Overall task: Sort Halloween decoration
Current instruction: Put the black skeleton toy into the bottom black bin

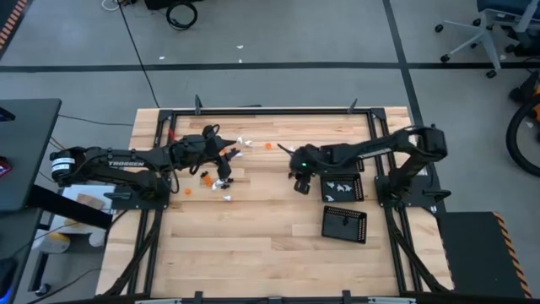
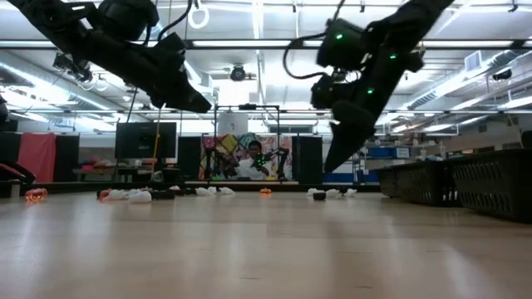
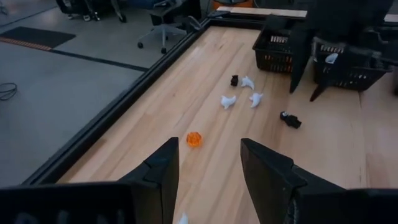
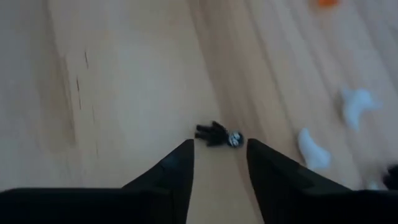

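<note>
While angled down, right end effector (image 4: 219, 163) open, above black figurine (image 4: 217, 134).

Robotics lab: framed wooden table (image 1: 253, 245), grey floor, office chair (image 1: 477, 34), ceiling strip lights.

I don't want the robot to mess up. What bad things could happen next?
1. The right end effector hangs open over a tiny black figure. The figure lies almost at the fingertips, so closing could pinch only its edge and flick it away.
2. White ghosts lie close beside it and could get bumped.
3. The left end effector is open toward an orange piece ahead of it; a nudge might roll it away.
</note>
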`<state>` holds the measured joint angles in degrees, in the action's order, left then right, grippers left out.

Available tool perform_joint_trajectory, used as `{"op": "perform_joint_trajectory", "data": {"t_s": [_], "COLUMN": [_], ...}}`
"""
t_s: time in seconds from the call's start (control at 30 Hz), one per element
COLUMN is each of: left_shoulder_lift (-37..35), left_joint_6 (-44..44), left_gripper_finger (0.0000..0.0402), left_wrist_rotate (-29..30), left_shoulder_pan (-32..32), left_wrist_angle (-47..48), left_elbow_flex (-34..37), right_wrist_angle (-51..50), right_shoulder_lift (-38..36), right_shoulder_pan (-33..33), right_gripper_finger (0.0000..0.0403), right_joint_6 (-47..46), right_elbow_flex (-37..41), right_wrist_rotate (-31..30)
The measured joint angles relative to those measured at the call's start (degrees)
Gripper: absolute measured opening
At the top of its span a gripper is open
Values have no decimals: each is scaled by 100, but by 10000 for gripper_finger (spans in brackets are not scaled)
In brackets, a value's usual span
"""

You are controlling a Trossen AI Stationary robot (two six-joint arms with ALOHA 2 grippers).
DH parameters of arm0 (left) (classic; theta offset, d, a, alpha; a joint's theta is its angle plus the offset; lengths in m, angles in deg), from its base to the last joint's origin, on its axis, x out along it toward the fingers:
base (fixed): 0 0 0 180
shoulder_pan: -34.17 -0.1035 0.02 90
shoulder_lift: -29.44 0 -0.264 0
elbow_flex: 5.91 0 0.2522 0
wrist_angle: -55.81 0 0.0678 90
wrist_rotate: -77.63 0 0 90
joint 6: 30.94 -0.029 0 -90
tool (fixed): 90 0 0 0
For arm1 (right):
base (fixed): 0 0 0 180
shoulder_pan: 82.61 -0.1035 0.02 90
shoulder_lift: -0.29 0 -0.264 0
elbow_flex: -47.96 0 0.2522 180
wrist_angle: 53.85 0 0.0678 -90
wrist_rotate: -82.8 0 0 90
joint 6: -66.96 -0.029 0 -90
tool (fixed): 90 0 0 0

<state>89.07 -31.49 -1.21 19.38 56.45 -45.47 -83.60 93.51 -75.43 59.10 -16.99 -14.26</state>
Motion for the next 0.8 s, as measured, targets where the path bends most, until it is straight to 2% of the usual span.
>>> {"op": "perform_joint_trajectory", "data": {"t_s": [0.2,0.43,0.6,0.8], "left_shoulder_lift": [0,0,0,0], "left_joint_6": [125,186,204,202], "left_gripper_finger": [157,157,157,157], "left_wrist_rotate": [-98,-96,-96,-96], "left_shoulder_pan": [0,49,128,155], "left_wrist_angle": [279,537,564,567], "left_elbow_flex": [0,0,0,0], "right_wrist_angle": [-285,-284,-223,-344], "right_shoulder_lift": [584,964,1170,1177], "right_shoulder_pan": [287,445,488,420], "right_gripper_finger": [196,227,225,196], "right_joint_6": [440,662,934,1051], "right_elbow_flex": [-508,-576,-597,-595], "right_wrist_rotate": [231,640,867,925]}}
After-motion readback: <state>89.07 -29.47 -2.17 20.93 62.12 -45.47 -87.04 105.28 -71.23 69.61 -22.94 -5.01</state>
